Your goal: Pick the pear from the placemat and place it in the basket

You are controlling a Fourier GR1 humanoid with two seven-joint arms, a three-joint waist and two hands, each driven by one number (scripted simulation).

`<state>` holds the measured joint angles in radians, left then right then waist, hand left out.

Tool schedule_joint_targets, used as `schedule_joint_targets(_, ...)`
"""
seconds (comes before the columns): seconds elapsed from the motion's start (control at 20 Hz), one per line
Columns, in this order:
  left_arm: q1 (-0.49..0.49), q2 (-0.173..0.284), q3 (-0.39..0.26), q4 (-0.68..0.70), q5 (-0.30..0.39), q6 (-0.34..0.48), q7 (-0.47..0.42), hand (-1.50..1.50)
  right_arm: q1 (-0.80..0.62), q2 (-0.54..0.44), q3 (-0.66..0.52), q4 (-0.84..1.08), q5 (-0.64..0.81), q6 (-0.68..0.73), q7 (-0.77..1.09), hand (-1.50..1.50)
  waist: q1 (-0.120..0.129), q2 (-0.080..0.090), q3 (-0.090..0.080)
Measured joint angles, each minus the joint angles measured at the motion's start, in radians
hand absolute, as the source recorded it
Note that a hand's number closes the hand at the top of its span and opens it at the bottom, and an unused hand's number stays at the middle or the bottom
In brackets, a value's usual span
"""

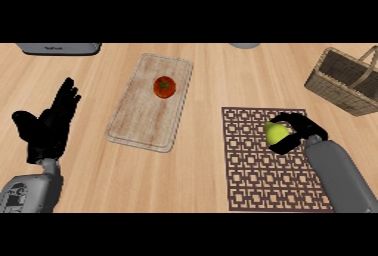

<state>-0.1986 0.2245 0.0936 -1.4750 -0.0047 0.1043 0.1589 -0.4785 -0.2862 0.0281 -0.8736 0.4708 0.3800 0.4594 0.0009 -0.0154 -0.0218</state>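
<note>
A yellow-green pear (276, 132) sits over the brown patterned placemat (251, 170) at the right of the counter. My right hand (301, 131) is curled round the pear, with fingers above it and the thumb below. Whether the pear touches the mat I cannot tell. The wicker basket (347, 82) stands at the far right, up and to the right of the hand, its handle raised. My left hand (50, 122) rests open at the left, fingers pointing up.
A wooden cutting board (148, 120) lies in the middle with a red tomato (164, 87) on it. A grey appliance (57, 48) sits at the back left edge. A grey round object (244, 45) shows at the back.
</note>
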Motion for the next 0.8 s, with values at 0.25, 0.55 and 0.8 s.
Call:
schedule_joint_targets(0.25,-0.005,-0.001,0.003,-0.001,-0.005,0.005,0.007,0.0,0.024,0.011,-0.005,-0.011,-0.005,-0.001,-0.042,1.5,-0.003,-0.004,-0.003)
schedule_joint_targets(0.55,0.007,0.002,0.009,-0.004,0.0,-0.007,-0.001,0.0,0.04,0.021,-0.013,-0.023,-0.001,-0.015,-0.056,1.5,-0.003,-0.004,-0.004)
schedule_joint_targets(0.8,0.024,0.004,0.013,-0.015,0.004,-0.015,0.0,0.0,0.07,0.09,0.0,-0.085,0.036,-0.15,-0.085,1.5,-0.007,-0.001,-0.002)
